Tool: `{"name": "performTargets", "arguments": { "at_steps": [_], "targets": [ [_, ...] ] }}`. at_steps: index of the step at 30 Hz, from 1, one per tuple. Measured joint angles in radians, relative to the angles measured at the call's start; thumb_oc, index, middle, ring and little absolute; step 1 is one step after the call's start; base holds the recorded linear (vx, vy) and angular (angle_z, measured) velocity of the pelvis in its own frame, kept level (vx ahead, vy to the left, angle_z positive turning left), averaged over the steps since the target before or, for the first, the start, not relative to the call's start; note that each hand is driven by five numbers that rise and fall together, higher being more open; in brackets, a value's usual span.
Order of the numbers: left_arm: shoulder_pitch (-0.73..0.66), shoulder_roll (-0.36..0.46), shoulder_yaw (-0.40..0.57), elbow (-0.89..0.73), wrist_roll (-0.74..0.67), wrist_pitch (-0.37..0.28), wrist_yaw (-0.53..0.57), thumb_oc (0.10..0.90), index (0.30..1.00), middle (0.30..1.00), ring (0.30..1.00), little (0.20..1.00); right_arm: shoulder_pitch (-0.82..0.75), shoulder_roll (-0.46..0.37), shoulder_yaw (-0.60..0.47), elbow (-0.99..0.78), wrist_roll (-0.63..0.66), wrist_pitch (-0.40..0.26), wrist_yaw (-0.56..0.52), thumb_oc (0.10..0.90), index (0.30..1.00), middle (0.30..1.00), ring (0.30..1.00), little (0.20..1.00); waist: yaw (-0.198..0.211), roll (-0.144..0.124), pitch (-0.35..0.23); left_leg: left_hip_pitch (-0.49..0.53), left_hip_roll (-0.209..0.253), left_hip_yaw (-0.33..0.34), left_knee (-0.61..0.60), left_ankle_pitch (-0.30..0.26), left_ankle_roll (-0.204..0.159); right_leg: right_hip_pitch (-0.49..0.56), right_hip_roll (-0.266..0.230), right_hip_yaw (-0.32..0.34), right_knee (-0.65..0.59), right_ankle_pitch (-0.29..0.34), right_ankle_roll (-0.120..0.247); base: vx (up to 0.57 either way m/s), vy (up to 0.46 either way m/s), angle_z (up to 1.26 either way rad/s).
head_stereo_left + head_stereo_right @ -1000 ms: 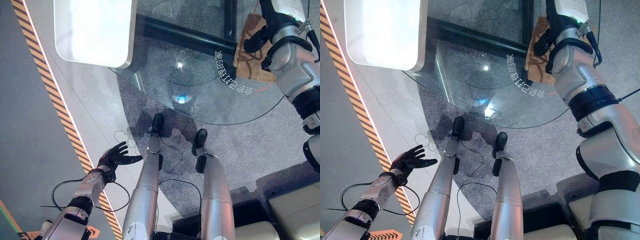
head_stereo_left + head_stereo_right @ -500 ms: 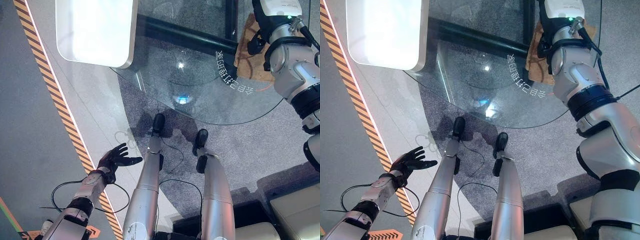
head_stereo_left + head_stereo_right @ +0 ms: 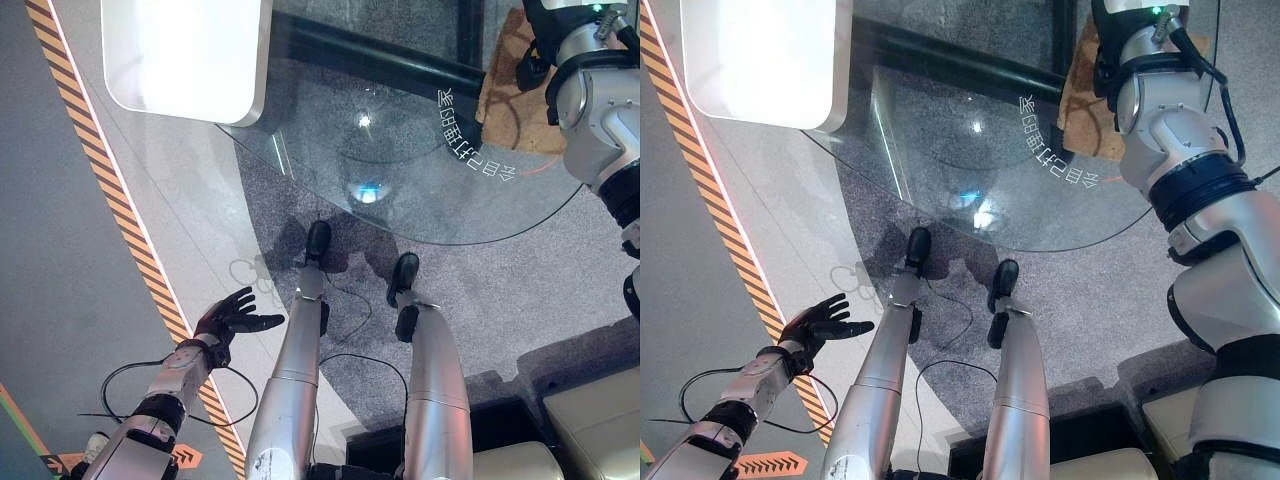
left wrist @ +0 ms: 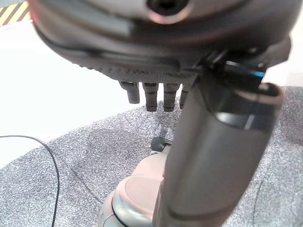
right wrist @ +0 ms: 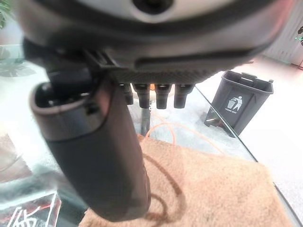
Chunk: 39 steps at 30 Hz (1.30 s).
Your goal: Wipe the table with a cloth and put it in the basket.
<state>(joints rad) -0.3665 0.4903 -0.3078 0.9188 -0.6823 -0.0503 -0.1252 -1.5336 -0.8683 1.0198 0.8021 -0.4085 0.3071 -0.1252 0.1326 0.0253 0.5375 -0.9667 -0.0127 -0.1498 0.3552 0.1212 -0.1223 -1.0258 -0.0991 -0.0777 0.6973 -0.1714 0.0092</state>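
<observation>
At the lower left of the frame we see the left robot hand (image 3: 232, 313) hanging over the floor (image 3: 60, 250), fingers spread and holding nothing. At the upper right, the right robot hand (image 5: 118, 137) hovers, seemingly relaxed, over the tan cloth (image 5: 208, 189) on the glass desk (image 3: 400, 200).

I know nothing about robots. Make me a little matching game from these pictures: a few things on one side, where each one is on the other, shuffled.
Things:
1. cloth
2. left hand
3. right hand
4. bin

Places:
A. low over the floor beside the striped line
B. on the floor beyond the glass table
C. flat on the glass table
D. right above the cloth

Pairs: 1-C, 2-A, 3-D, 4-B
</observation>
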Motion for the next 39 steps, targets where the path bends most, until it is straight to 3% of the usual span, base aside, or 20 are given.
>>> {"name": "performTargets", "arguments": {
  "at_steps": [15,39],
  "targets": [
    [0.000,0.001,0.000,-0.001,0.000,-0.001,-0.001,0.800,0.900,0.900,0.900,0.900,0.000,0.000,0.005,0.000,-0.025,-0.013,0.020,0.800,0.900,0.900,0.900,0.900,-0.001,0.000,0.000,-0.001,-0.002,0.000,-0.003,0.000,0.000,-0.001,-0.003,0.000,0.000,-0.001,0.001,0.00,0.000,0.00],
    [0.000,0.013,0.001,-0.030,0.002,-0.001,-0.018,0.800,0.900,0.900,0.900,0.900,-0.015,0.000,0.008,0.017,0.019,-0.047,0.193,0.800,0.900,0.900,0.900,0.900,0.002,0.002,0.000,-0.004,-0.002,0.000,-0.009,0.000,0.000,-0.006,-0.005,-0.002,-0.001,-0.005,0.000,0.00,0.000,0.00]
  ]
}}
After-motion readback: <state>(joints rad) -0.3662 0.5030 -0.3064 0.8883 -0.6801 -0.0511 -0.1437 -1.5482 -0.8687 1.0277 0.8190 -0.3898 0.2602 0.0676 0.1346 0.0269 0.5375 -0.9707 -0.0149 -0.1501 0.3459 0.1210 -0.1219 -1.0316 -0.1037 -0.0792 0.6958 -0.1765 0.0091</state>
